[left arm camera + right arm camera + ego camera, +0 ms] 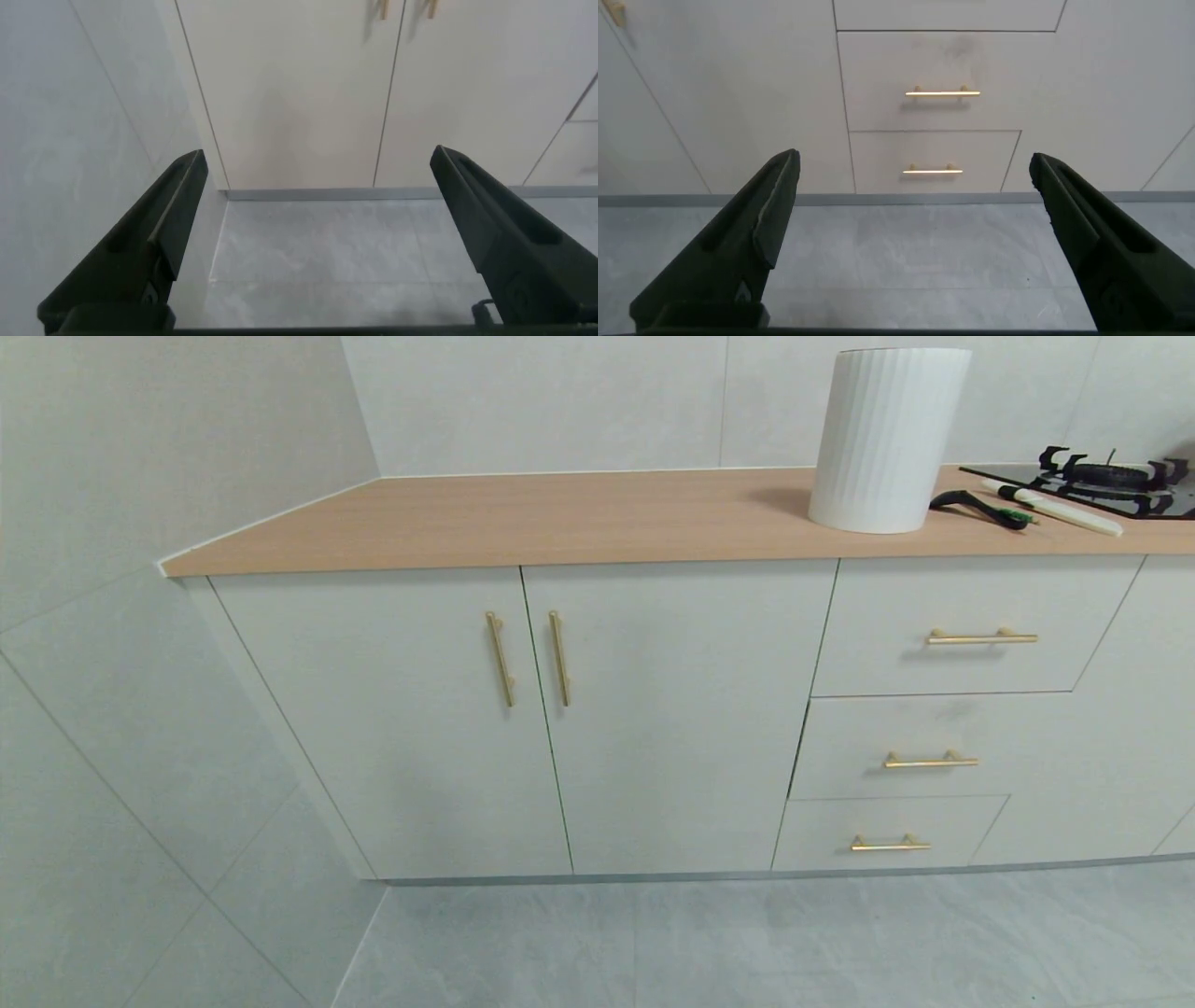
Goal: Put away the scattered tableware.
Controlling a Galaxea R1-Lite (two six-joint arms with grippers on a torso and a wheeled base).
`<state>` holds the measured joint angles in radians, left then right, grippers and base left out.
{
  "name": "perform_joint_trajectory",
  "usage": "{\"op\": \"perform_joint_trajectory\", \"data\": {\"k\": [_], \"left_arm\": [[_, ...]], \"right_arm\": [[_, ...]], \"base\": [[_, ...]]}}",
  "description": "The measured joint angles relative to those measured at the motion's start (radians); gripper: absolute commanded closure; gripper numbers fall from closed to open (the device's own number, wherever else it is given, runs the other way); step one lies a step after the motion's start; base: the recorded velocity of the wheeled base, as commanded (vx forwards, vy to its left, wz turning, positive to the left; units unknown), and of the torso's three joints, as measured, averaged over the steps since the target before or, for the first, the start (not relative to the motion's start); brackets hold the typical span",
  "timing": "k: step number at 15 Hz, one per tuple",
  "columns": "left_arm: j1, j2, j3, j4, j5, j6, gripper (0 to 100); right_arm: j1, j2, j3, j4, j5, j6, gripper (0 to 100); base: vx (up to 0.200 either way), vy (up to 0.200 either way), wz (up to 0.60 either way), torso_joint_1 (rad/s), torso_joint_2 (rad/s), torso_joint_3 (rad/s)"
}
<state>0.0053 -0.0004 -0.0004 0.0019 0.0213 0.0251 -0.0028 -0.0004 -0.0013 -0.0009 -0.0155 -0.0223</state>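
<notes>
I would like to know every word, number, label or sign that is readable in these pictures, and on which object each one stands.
None: no text can be read in any view.
The white ribbed container, the cabinet doors and the drawers carry no print.
The utensils beside the hob are too small to tell whether they bear any marking.

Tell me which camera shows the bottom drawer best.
Right wrist view: the bottom drawer faces it nearly head-on, handle clear. The head view has the drawer whole but at a slant. The left wrist view faces the cupboard doors; drawer edges at its side, unclear which.
</notes>
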Motion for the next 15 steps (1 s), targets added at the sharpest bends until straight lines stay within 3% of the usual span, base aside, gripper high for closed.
{"op": "perform_joint_trajectory", "data": {"k": [4, 6, 9, 15], "left_arm": [[0.000, 0.000, 0.000, -0.001, 0.000, 0.018, 0], [0.000, 0.000, 0.000, -0.001, 0.001, -0.029, 0], [0.000, -0.001, 0.000, -0.001, 0.001, -0.028, 0], [0.000, -0.001, 0.000, -0.002, 0.001, -0.031, 0]], "right_arm": [[0.000, 0.000, -0.001, 0.001, -0.002, 0.004, 0], [0.000, 0.000, 0.000, 0.001, -0.004, 0.004, 0], [0.000, 0.000, 0.000, 0.002, -0.004, 0.005, 0], [0.000, 0.000, 0.000, 0.002, -0.003, 0.005, 0]], "base": [[0.000, 0.000, 0.00, 0.000, 0.00, 0.000], [0.000, 0.000, 0.00, 0.000, 0.00, 0.000], [0.000, 0.000, 0.00, 0.000, 0.00, 0.000], [0.200, 0.000, 0.00, 0.003, 0.00, 0.003]]}}
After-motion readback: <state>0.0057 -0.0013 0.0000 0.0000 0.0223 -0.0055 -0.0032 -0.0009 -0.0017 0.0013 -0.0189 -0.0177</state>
